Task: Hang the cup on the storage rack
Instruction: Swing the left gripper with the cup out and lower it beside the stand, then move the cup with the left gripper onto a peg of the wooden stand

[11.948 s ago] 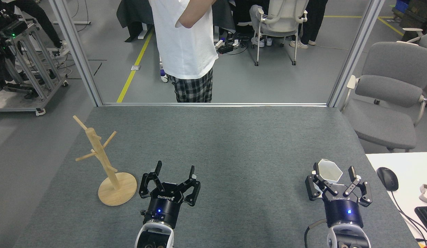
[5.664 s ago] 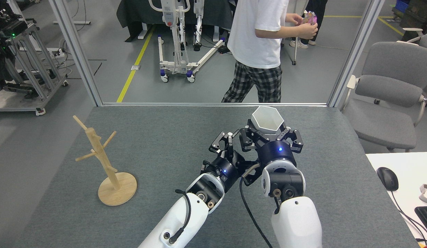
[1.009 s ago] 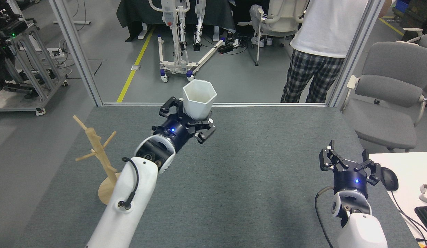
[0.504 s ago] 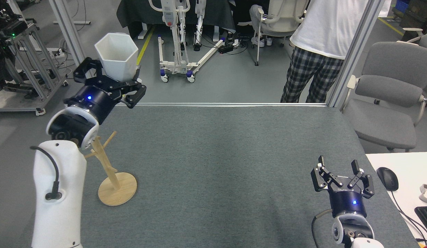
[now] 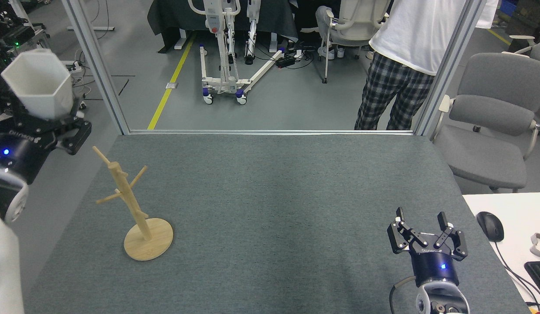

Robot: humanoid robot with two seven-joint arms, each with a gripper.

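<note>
**Cup swings out past the rack's left side**

Over the last half second the left arm has carried the cup further left and lower in view, from above the rack to the far left edge of the picture, clear of the worktop's edge. The right arm has drawn back a little toward the near corner.

Nearest, the right gripper (image 5: 420,220) sits low at the near right of the worktop (image 5: 274,209), its fingers spread wide and holding nothing. Further back on the left stands the storage rack (image 5: 134,205), upright on its round base, every peg bare. Beyond and to the left of it, the left gripper (image 5: 39,117) is clamped around the lower part of the cup (image 5: 39,85), which is held mouth-up and slightly tilted, well apart from the pegs. Behind the worktop a person (image 5: 409,56) stands by the frame post.

The swing looks like a set-up. The cup still seems to need turning so that a peg can enter it, then bringing back in toward the rack.
</note>
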